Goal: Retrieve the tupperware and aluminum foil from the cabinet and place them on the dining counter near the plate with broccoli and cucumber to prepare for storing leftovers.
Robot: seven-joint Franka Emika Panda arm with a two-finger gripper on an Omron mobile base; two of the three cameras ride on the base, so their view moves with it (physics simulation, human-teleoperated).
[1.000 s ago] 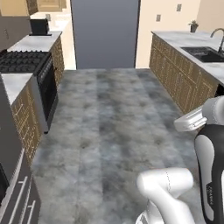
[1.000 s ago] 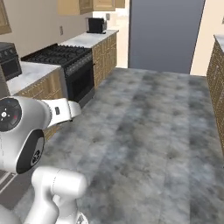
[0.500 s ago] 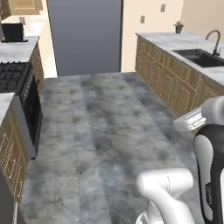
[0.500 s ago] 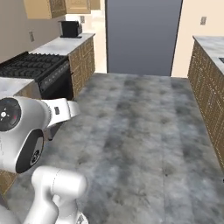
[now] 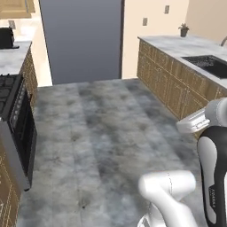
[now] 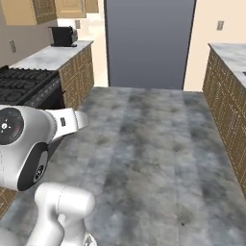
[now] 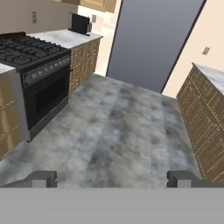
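On our left in the hand view we see the black gas stove with its dark oven door (image 7: 41, 87), set into brown wooden cabinets, and beyond it a pale marble bench (image 7: 65, 38) carrying a small black toaster-like appliance (image 7: 80, 23). Ahead, the mottled grey stone floor (image 7: 118, 131) runs toward a tall blue-grey panel (image 7: 153, 39) that we take for a door in the far wall. To our right, a second run of brown wooden base cabinets under a grey bench (image 5: 177, 44) holds a dark sink (image 5: 206, 64) and a small potted plant (image 5: 183, 30).

Our end effector (image 7: 113, 178) has its two dark fingertips (image 7: 41, 177) standing wide apart with nothing between them.

We cannot make out the tupperware, the aluminium foil or the plate with broccoli and cucumber anywhere here. We judge the task barely begun: the right cabinet has yet to be reached and opened, both items fetched, and both carried to the dining bench.
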